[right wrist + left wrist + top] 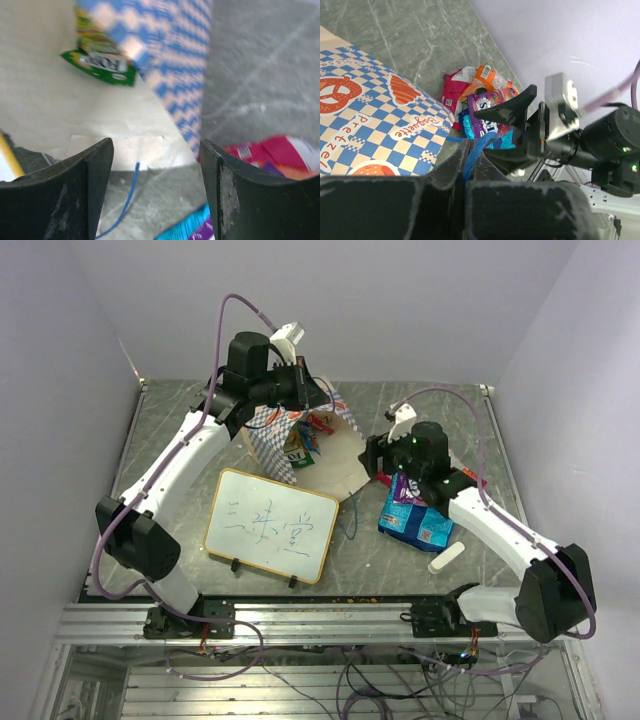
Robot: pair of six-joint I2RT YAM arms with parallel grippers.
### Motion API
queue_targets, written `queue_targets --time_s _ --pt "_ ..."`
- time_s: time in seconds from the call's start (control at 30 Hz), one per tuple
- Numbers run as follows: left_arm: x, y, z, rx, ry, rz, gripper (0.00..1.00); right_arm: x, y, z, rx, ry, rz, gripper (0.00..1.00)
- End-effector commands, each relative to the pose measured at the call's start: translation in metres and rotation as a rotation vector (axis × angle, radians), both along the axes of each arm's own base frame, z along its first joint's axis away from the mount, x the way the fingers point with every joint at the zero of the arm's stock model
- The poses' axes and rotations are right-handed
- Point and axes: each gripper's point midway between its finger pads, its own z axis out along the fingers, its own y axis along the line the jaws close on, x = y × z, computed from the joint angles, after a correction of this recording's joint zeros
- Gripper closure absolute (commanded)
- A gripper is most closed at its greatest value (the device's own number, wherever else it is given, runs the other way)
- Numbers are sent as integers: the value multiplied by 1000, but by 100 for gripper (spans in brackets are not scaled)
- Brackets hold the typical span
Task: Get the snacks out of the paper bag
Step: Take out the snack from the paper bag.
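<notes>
The biggest thing is the grey tabletop (370, 560). It looks like smooth stone with pale lines in it. On it near the front lies a flat whiteboard (270, 525) with a pale wooden frame and some writing.

Behind the whiteboard is the paper bag (335, 465). It is tipped over and its mouth gapes toward the right arm. The inside is plain tan paper. The outside has blue and white squares with little pictures of bread.

A shiny green packet (100, 57) is inside the bag, on the tan paper. Several more packets lie out on the tabletop near the bag's mouth. Some are blue-teal and purple. The others are crinkly red, white and orange, and they touch each other. A small white eraser block (447, 558) lies near the right arm.

The left tool (468, 155) is black, with its fingers pressed together. It pinches the thin blue cord handle (475, 150) of the bag.

The right tool (155, 150) is spread wide just in front of the bag's mouth. Nothing is between its fingers.
</notes>
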Motion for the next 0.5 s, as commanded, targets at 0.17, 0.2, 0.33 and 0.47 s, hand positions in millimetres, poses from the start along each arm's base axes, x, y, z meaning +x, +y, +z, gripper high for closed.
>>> queue_targets --time_s 0.17,0.2,0.33,0.47 --pt "11 2 2 10 37 66 93 -11 114 20 145 -300 415 44" --pt "11 4 -1 22 51 75 93 -11 123 18 148 -310 438 48" --pt "15 8 -6 44 77 107 93 6 150 -7 101 -305 420 57" --pt "15 10 -11 58 102 121 93 46 151 -38 26 -286 270 59"
